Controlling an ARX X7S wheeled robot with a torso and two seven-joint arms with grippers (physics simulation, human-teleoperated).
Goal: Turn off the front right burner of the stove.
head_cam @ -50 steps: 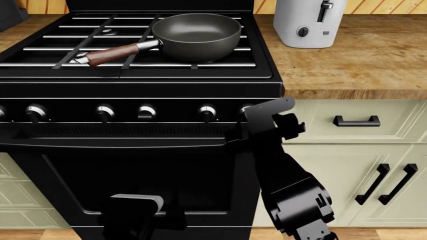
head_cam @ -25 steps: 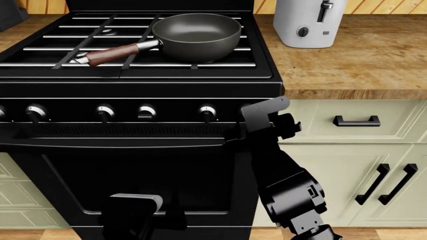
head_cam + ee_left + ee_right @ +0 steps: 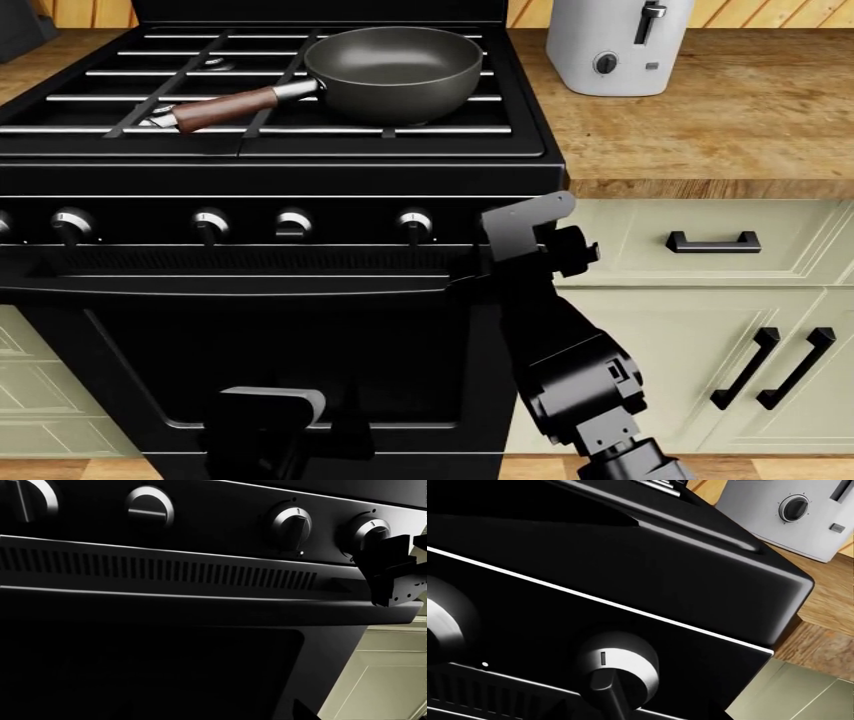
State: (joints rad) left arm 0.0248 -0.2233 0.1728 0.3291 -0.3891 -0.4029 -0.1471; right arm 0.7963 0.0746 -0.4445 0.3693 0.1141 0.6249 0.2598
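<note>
One knob [image 3: 617, 672] beside right gripper [image 3: 514, 232].

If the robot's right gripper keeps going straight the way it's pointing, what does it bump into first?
Most likely the rightmost knob on the stove front. The right gripper points at it from close by, though the remaining gap is unclear.

Head view high over stove [image 3: 267, 180], wrist views close (sharing its knobs [image 3: 617, 672])

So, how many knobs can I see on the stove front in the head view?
5: one knob cut by the left edge, then a second, third, fourth and fifth. The right end effector may hide another.
</note>
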